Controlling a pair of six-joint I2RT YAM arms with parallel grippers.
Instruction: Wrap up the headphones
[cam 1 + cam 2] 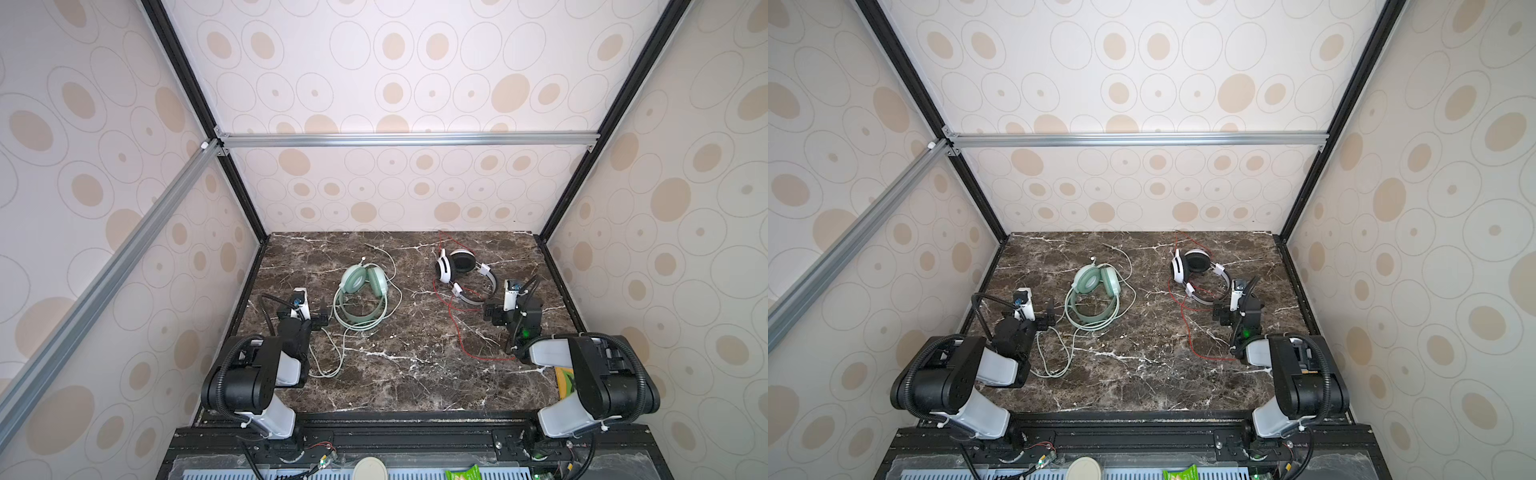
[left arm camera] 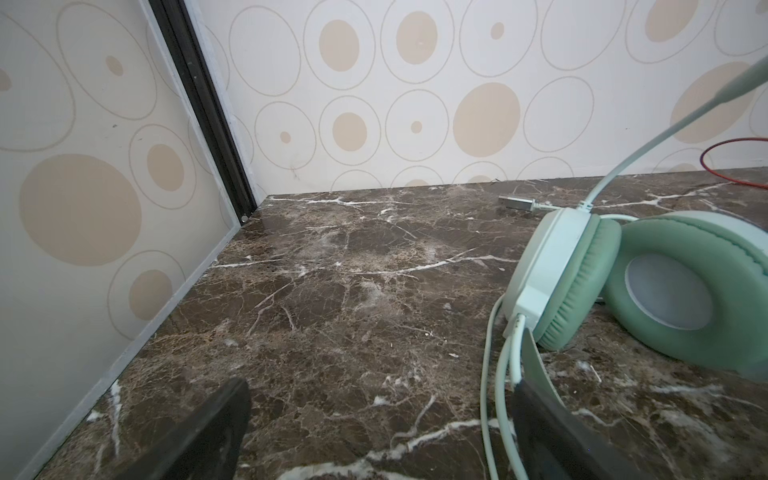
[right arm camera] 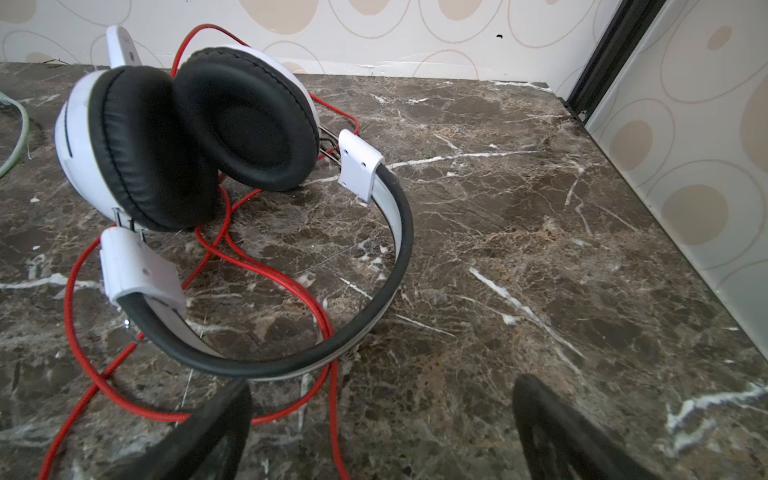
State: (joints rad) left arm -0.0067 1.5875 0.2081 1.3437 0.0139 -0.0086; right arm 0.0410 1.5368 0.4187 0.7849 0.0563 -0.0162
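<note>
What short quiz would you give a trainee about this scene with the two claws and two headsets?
1. True or false: the red cable belongs to the mint-green headset.
2. The left claw is: A) open, holding nothing; B) shut on a cable; C) shut on a headband.
3. Which headset lies just in front of the right claw?
Key: 1 false; 2 A; 3 the white-and-black headset.
</note>
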